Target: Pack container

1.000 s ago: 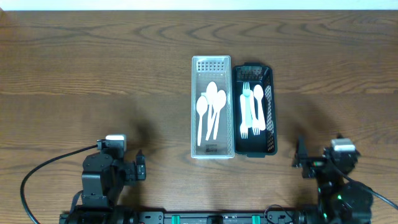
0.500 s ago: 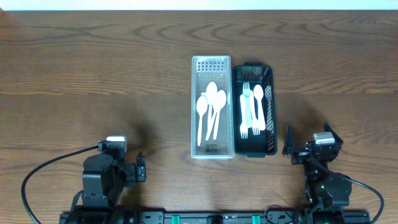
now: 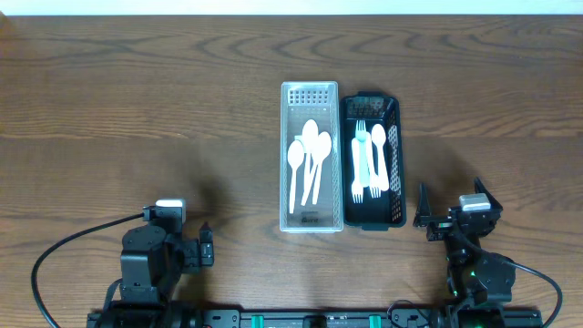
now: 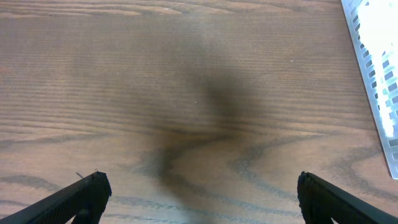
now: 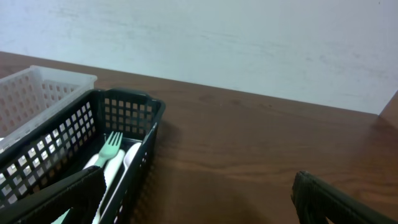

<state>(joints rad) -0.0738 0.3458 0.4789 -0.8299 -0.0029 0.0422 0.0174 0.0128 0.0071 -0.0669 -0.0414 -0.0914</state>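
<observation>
A white tray point(image 3: 311, 92) and a black basket point(image 3: 369, 97) lie just beside each other along their long walls, at the centre of the overhead frame, the tray on the left. In the white tray are several white spoons point(image 3: 308, 153), overlapping, with bowls toward the top of the frame (the exact count is hard to tell). The black basket holds white forks point(image 3: 362, 164) and a lone spoon point(image 3: 379, 137) along its right side.

Both stand on the wooden bench point(image 3: 137, 109). The right gripper point(image 3: 451, 208) sits near the lower right corner of the black basket and apart from it. It is released, with fingers spread wide, and its wrist view shows the basket's end at lower left. The left gripper point(image 3: 206, 248) rests at the lower left of the overhead frame, well apart from the tray. It too is released, and in its wrist view the fingertips point(image 4: 84, 196) reach to the frame's bottom corners.
</observation>
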